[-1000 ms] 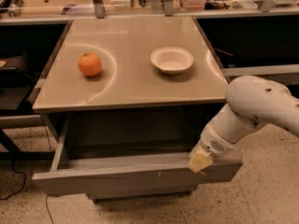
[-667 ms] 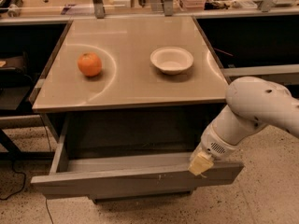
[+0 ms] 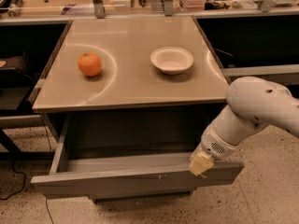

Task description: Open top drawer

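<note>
The top drawer (image 3: 117,180) is a wide grey drawer under the beige counter, pulled well out, with its plain grey inside (image 3: 126,161) showing. Its flat front has small pale scratches right of centre. My gripper (image 3: 200,164) is at the end of the white arm, coming from the right. Its pale tip rests at the drawer front's top edge, near the right end.
An orange (image 3: 89,64) and a white bowl (image 3: 171,59) sit on the counter (image 3: 131,85) above the drawer. Dark open shelves flank the cabinet on both sides. Speckled floor lies in front, and a black cable lies at the lower left (image 3: 14,181).
The drawer has slid further out toward the camera, and the gripper has moved with its front edge.
</note>
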Robot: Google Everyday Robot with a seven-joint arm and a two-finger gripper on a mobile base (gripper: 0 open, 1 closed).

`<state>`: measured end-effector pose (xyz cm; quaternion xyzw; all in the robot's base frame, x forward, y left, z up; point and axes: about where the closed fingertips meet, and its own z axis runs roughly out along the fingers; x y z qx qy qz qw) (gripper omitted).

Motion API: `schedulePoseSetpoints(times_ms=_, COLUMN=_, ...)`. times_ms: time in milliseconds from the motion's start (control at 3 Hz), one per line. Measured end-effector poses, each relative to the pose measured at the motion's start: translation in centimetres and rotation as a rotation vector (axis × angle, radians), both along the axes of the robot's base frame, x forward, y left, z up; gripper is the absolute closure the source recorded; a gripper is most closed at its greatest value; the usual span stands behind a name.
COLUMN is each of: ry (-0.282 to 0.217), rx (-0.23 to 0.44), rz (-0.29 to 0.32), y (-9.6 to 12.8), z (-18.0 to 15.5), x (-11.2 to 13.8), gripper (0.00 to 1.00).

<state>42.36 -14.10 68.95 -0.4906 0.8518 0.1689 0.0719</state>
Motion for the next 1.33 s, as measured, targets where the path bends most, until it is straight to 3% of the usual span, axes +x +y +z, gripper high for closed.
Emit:
schedulePoseSetpoints(times_ms=667, ry=0.03, rx=0.028, rz=0.003, y=0.6, z=0.2, x=-2.1, gripper=1.0)
schedulePoseSetpoints(times_ms=1000, ry=0.089, rx=0.064, rz=-0.004, y=1.2, z=-0.1, x=-6.6, gripper=1.0)
schedulePoseSetpoints(times_ms=1333, ry=0.091, rx=0.065, rz=-0.004, y=1.2, z=-0.1, x=-6.7, gripper=1.0)
